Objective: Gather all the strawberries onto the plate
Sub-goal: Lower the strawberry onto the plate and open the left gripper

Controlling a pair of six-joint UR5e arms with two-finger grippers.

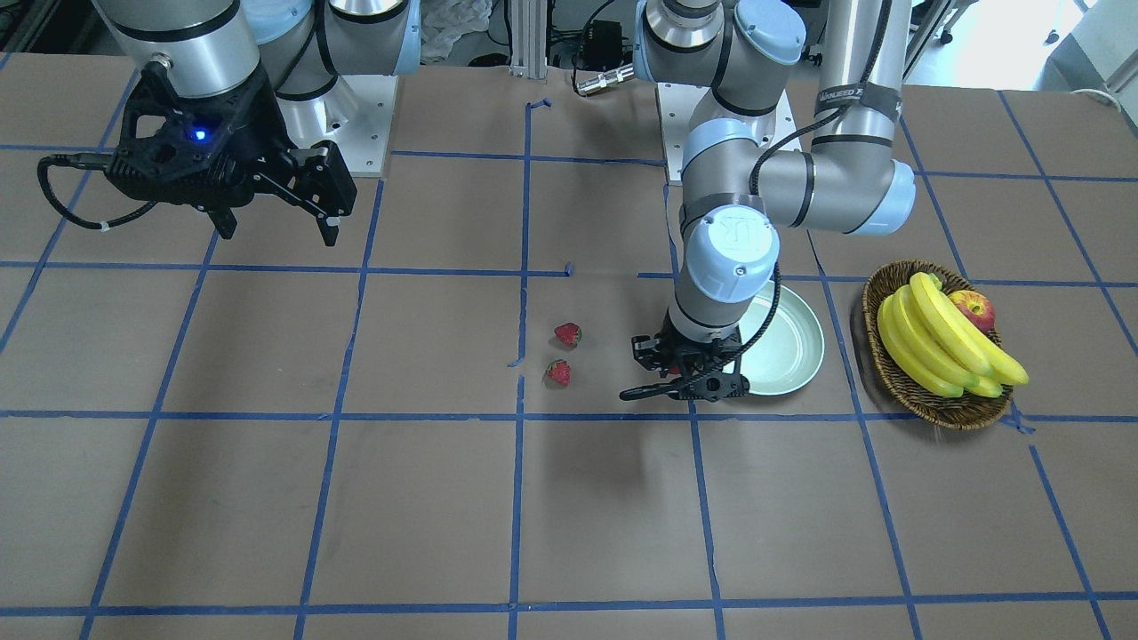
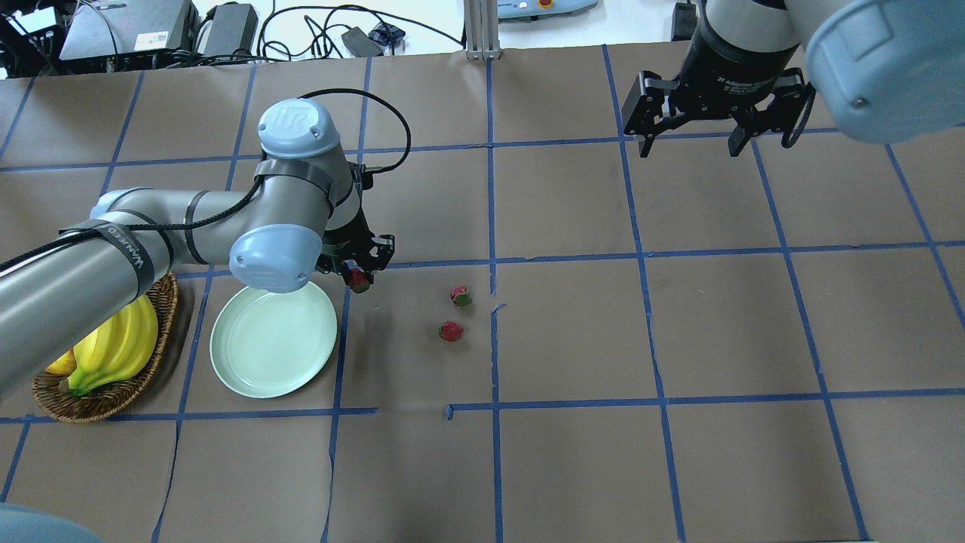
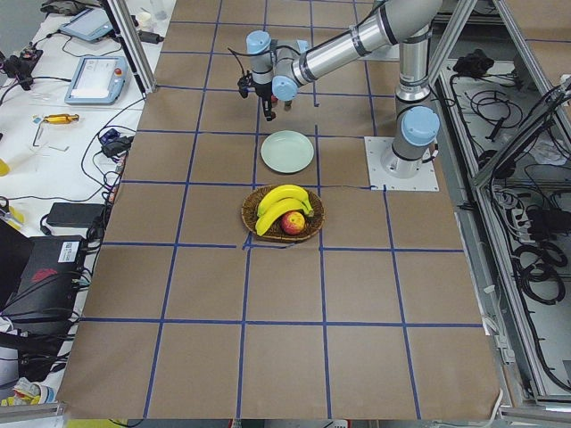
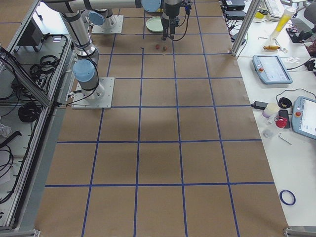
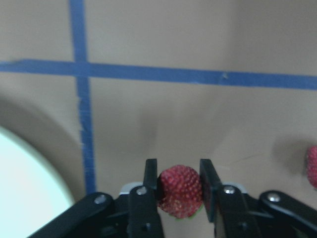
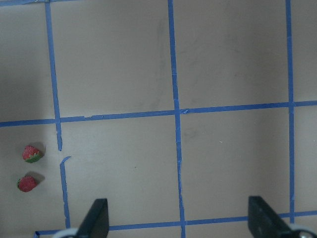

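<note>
My left gripper (image 2: pixel 359 279) is shut on a red strawberry (image 5: pixel 180 191), held between its fingers just off the far right rim of the pale green plate (image 2: pixel 273 341). The held berry also shows in the overhead view (image 2: pixel 358 280). Two more strawberries lie on the brown paper near the table's middle, one farther (image 2: pixel 460 296) and one nearer (image 2: pixel 450 331); they also show in the front view (image 1: pixel 567 334) (image 1: pixel 558 372). My right gripper (image 2: pixel 688 143) is open and empty, high over the far right of the table. The plate holds nothing.
A brown wicker basket (image 2: pixel 154 363) with bananas (image 2: pixel 113 347) and an apple (image 1: pixel 973 309) stands left of the plate. Blue tape lines grid the brown paper. Cables and boxes lie beyond the table's far edge.
</note>
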